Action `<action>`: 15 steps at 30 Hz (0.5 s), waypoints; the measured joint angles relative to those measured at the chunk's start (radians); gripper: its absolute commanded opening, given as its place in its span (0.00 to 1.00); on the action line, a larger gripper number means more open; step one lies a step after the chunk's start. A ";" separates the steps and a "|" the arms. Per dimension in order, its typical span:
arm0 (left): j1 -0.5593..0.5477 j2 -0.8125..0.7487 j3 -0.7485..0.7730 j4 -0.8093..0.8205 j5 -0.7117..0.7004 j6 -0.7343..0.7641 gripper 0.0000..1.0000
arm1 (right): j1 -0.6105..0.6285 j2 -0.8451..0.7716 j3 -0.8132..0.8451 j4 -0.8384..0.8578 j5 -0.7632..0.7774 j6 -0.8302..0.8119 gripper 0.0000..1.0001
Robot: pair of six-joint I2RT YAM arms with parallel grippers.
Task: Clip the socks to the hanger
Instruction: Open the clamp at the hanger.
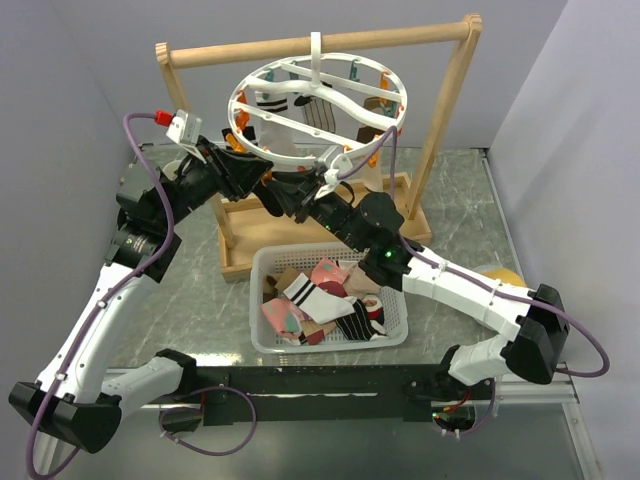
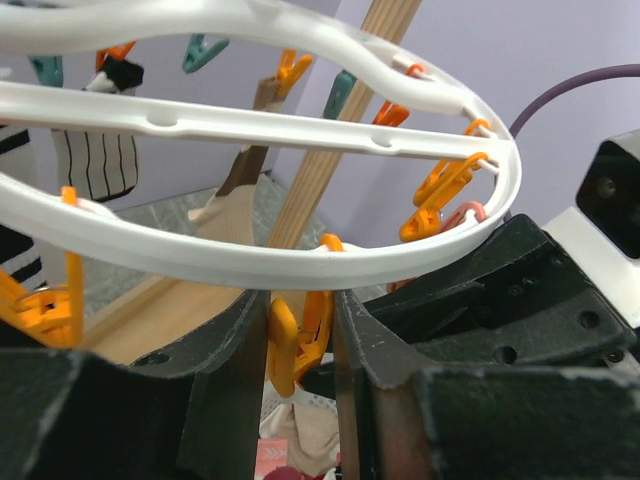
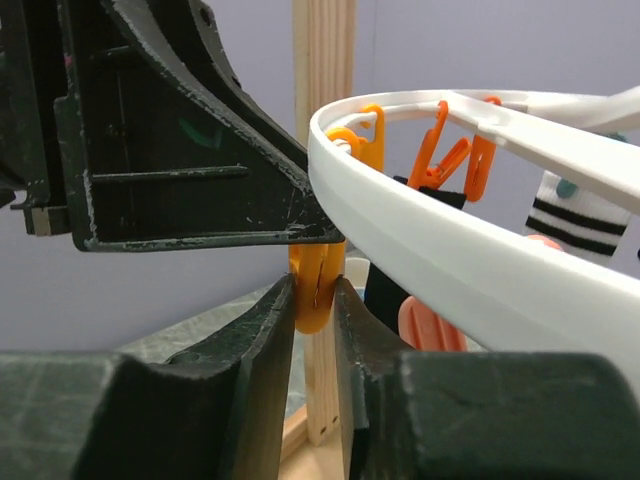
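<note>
**A:** How far along does the job look?

**B:** Partly done, at a guess. A few socks [image 1: 268, 100] are clipped at the far side of the hanger [image 2: 230, 262]. The hanger is hooked on the frame [image 1: 445, 110], in the upper middle of the top view.

**A:** And what is left?

**B:** A heap of socks lies in the basket [image 1: 262, 342], low in the centre. Several orange and teal pegs [image 2: 445, 195] on the ring carry nothing. So it looks as if more is left than done.

**A:** Where are the arms?

**B:** Both are at the near rim, on the lower left of the ring. The right gripper [image 3: 313, 300] is narrow, and its fingers [image 3: 265, 340] press both sides of an orange peg [image 3: 315, 275] under the rim. The left gripper [image 2: 300, 335] is narrow too. It flanks an orange peg just below the rim and seems to pinch it. The views do not settle whether that is the same peg.

**A:** Is a sock in that peg?

**B:** That cannot be told. No sock shows clearly between either pair of fingers, so this clip cannot be counted as done.
</note>
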State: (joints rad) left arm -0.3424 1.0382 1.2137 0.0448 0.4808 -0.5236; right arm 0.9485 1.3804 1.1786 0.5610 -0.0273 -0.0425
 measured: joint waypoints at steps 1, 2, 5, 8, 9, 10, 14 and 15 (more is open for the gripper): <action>-0.001 0.000 0.000 -0.013 0.000 0.006 0.01 | 0.000 -0.004 -0.008 0.000 0.000 0.000 0.34; -0.001 0.000 0.000 -0.019 -0.004 0.009 0.01 | 0.000 -0.008 -0.015 -0.002 0.000 -0.002 0.36; 0.002 -0.001 0.000 -0.021 -0.018 0.011 0.01 | 0.000 -0.015 -0.032 -0.006 0.001 -0.005 0.40; 0.003 -0.004 0.000 -0.021 -0.040 0.011 0.01 | 0.000 -0.015 -0.035 -0.013 0.005 -0.008 0.47; 0.003 -0.005 0.000 -0.023 -0.044 0.011 0.01 | 0.000 -0.015 -0.035 -0.014 0.007 -0.008 0.48; 0.003 -0.005 0.000 -0.023 -0.048 0.012 0.01 | -0.003 -0.015 -0.035 -0.014 0.007 -0.008 0.49; 0.003 -0.009 0.000 -0.024 -0.056 0.014 0.01 | -0.007 -0.015 -0.035 -0.016 0.003 -0.008 0.55; 0.003 -0.009 0.000 -0.024 -0.056 0.014 0.01 | -0.008 -0.015 -0.033 -0.016 0.003 -0.008 0.56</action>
State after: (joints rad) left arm -0.3397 1.0290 1.2140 0.0212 0.4252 -0.5091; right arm 0.9405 1.3651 1.1458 0.5449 -0.0246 -0.0509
